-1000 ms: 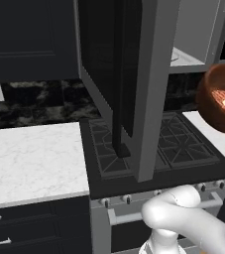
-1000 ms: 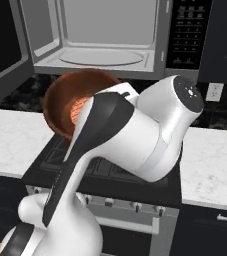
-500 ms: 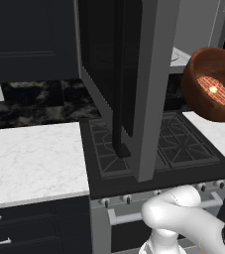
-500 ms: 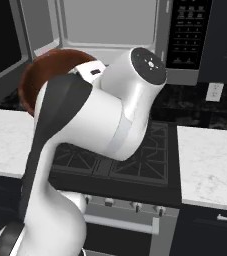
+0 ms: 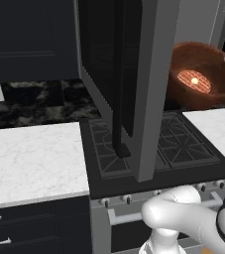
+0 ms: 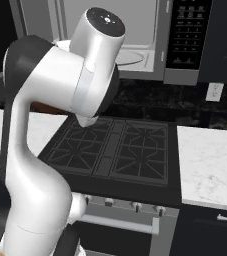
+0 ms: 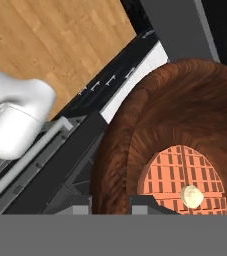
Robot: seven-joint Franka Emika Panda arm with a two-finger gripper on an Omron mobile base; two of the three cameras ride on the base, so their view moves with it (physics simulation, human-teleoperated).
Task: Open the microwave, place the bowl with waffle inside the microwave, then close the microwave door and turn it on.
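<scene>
2 main risks, biggest first. The microwave door [image 5: 134, 84] swings out wide over the stove [image 5: 153, 149], and its grey edge stands between the base and the bowl [image 5: 200, 74]; if the arm sweeps left toward the cavity, I'd expect the bowl or the wrist to clip that door edge and either slam it or knock the bowl loose. The microwave [image 6: 135, 40] is open, with its pale interior and turntable visible behind the arm's elbow, so the way in is there, but the entry is narrow next to a bowl this wide.

Risk 2: the grip. The claw [image 7: 110, 204] is closed down narrow on the bowl's near rim, one tip inside and one outside the wall as far as the hand view shows. That's a one-sided rim pinch on a deep bowl held in the air, to the right of the door and above the stove's right side. The bowl looks tilted in the left base view; more tilt and the waffle [image 5: 194, 81] slides off the bottom toward the rim.

Around: white marble desk [image 5: 29, 158] left of the stove, another stretch [image 6: 210, 160] right of it, wall outlet [image 6: 214, 91], control panel [image 6: 187, 30]. Nothing loose on the burners.
</scene>
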